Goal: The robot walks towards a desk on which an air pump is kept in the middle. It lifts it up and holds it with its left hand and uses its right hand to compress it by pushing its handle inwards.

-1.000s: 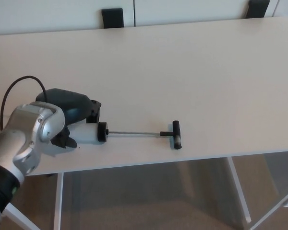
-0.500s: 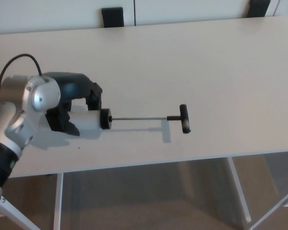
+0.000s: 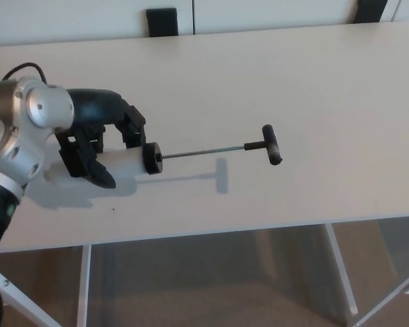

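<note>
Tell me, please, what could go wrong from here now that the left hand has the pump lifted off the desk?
1. The left hand grips only the white barrel of the air pump; the rod is fully extended with the T-handle far out, so the pump may tilt or twist in the grasp.
2. The right hand is out of view; pushing the handle off-axis might bend the thin rod or shove the barrel through the fingers.

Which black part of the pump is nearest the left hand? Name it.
The round cap on the white tube, right beside the left hand; the T-shaped handle sits far out along the rod.
</note>
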Motion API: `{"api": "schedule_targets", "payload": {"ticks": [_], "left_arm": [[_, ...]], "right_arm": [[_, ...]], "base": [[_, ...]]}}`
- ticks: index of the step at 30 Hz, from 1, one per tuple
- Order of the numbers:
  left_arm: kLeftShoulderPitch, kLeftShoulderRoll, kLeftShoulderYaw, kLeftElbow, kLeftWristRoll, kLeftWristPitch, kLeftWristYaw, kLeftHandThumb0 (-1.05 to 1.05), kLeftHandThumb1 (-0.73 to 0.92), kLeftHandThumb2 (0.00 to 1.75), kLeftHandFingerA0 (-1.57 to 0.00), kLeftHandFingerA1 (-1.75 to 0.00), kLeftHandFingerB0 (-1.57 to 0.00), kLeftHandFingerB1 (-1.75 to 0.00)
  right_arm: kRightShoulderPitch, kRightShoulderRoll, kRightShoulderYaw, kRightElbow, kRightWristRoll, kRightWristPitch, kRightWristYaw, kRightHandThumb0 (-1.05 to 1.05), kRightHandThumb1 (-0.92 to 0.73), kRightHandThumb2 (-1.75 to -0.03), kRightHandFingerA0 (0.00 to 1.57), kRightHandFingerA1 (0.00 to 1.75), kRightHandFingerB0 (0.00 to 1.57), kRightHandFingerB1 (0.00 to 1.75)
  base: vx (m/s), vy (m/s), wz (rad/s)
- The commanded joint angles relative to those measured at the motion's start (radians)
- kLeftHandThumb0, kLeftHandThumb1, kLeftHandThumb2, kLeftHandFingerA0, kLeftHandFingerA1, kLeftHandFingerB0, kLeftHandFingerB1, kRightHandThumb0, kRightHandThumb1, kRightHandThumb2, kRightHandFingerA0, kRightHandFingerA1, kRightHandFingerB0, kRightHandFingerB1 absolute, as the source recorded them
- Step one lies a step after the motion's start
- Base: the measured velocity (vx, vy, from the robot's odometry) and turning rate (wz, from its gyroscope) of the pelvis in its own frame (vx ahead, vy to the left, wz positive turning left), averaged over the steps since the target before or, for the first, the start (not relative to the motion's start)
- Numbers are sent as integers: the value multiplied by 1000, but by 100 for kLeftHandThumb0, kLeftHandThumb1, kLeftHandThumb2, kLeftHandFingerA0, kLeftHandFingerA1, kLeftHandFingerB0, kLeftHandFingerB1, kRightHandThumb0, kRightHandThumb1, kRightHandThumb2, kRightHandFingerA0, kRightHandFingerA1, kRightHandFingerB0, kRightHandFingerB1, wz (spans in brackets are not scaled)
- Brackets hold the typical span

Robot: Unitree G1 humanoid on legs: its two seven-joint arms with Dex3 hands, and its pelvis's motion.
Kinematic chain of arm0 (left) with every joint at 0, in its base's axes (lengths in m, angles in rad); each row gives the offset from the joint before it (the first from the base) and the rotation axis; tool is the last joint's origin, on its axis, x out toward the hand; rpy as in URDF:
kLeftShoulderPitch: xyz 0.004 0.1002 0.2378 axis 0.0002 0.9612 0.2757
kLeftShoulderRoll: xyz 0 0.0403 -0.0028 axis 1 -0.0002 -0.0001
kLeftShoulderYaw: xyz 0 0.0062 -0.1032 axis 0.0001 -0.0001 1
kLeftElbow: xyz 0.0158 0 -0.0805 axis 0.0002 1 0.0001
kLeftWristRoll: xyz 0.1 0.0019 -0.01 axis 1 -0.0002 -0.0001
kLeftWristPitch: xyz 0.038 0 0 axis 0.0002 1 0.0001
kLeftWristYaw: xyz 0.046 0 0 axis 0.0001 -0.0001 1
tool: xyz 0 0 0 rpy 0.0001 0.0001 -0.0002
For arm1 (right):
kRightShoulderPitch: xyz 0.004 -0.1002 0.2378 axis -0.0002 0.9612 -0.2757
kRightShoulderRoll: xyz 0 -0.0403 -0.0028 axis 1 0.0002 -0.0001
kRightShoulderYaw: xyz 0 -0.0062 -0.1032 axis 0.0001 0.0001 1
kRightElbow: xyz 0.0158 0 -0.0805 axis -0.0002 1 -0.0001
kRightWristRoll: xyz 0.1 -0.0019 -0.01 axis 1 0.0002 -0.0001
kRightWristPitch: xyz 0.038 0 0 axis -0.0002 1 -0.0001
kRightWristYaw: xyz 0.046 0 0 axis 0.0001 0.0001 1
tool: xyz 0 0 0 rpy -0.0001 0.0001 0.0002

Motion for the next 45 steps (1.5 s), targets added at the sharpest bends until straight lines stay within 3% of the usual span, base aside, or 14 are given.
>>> {"api": "schedule_targets", "payload": {"ticks": [1, 4, 6, 7, 20, 29, 30, 32, 33, 35, 36, 37, 41, 45], "left_arm": [[-44, 17, 31, -15, -113, 115, -169, -9, 72, 85, -103, -156, -83, -127], [-43, 16, 26, -23, -111, 113, -167, -9, 70, 87, -103, -157, -85, -129], [-47, 13, 26, -21, -114, 110, -168, -9, 71, 85, -102, -159, -84, -130], [-52, 9, 27, -17, -118, 114, -171, -8, 69, 87, -97, -164, -81, -134], [-81, -14, 20, -11, -132, 155, -169, -10, 68, 90, -93, -165, -79, -135], [-84, -16, 16, -18, -146, 176, -168, -8, 64, 93, -98, -161, -83, -132], [-81, -13, 13, -22, -146, 171, -168, -10, 66, 93, -93, -162, -79, -132], [-78, -9, 9, -27, -147, 167, -166, -10, 66, 93, -93, -162, -79, -132], [-75, -9, 7, -31, -147, 163, -164, -10, 67, 91, -92, -160, -78, -131], [-72, -8, 5, -36, -147, 161, -160, -10, 67, 91, -92, -160, -78, -131], [-69, -7, 4, -40, -148, 160, -159, -11, 67, 90, -97, -159, -83, -128], [-66, -6, 2, -43, -148, 161, -157, -11, 67, 90, -97, -159, -83, -128], [-58, -3, -3, -64, -150, 166, -159, -11, 67, 90, -99, -159, -83, -128], [-50, -3, -7, -71, -152, 164, -158, -10, 66, 91, -99, -159, -83, -129]], "right_arm": [[-253, -59, 164, 184, -270, 176, -104, -86, -80, -125, 0, 26, 0, 16], [-317, -57, 213, 265, -293, 173, -83, -95, -77, -105, 0, 17, 0, 1], [-362, -52, 244, 309, -309, 182, -84, -97, -79, -110, 0, 16, 0, 1], [-393, -45, 267, 339, -323, 190, -90, -95, -86, -129, 0, 18, 0, 10], [-563, 9, 414, 605, -371, 237, -95, -94, -92, -132, 0, 19, 0, 12], [-542, 140, 419, 719, -296, 257, -86, -85, -92, -129, 0, 20, 0, 14], [-539, 152, 419, 724, -289, 256, -79, -85, -92, -88, 0, 4, 0, 0], [-537, 167, 415, 729, -281, 256, -69, -85, -92, -88, 0, 4, 0, 0], [-533, 182, 415, 722, -264, 267, -69, -90, -86, -113, 0, 9, 0, 0], [-530, 201, 413, 714, -246, 282, -68, -90, -86, -113, 0, 9, 0, 0], [-526, 213, 418, 703, -239, 293, -69, -77, -92, -95, 0, 0, 0, 0], [-523, 227, 423, 692, -235, 305, -68, -77, -92, -95, 0, 0, 0, 0], [-519, 246, 427, 680, -240, 317, -70, -84, -85, -114, 0, 8, 0, 0], [-516, 253, 428, 678, -247, 320, -68, -84, -85, -115, 0, 7, 0, 0]], "base": [[0, 0, 0], [0, 0, 0], [0, 0, 0], [0, 0, 0], [0, 0, 0], [0, 0, 0], [0, 0, 0], [0, 0, 0], [0, 0, 0], [0, 0, 0], [0, 0, 0], [0, 0, 0], [0, 0, 0], [0, 0, 0]]}}
